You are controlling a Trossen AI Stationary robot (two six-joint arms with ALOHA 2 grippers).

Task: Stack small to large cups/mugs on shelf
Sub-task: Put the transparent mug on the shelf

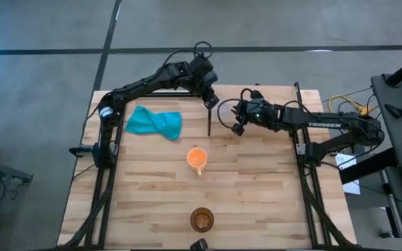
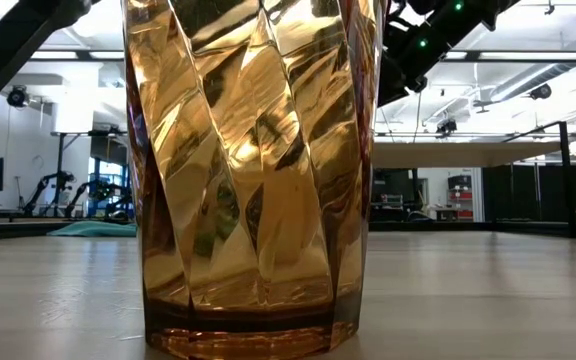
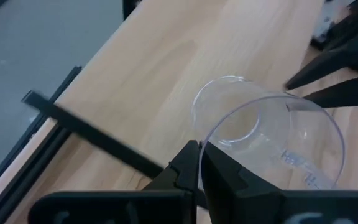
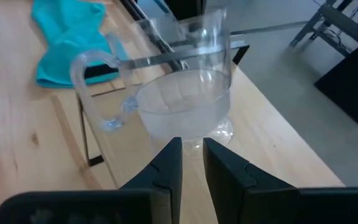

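While both arms meet over the shelf (image 1: 264,94), the glass cup (image 4: 185,99) sits on or just above its top board, near the corner closest to the teal cloth (image 1: 154,123); whether its foot touches the board I cannot tell. The left gripper (image 3: 199,149) has its jaws pressed together on the cup's rim wall, a pinch that suits a thin-walled vessel and leaves the body and handle free. The right gripper (image 4: 191,146) faces the cup from the opposite side, low by its foot, with the jaws narrowly apart and closed on the cup; it seems placed to take the cup and carry it.

Since the smallest vessel goes first, this looks like the opening step of the stack. Off the shelf, on the worktop (image 1: 145,195), the orange mug (image 1: 197,158) stands upright toward the front, and the brown cup (image 1: 202,219) stands farther from the shelf again, near the worktop's front edge. Both are well apart from the arms and are yet to be moved.

A rim pinch on clear glass can slip or tilt the cup on release, so the letting go should probably be gentle.
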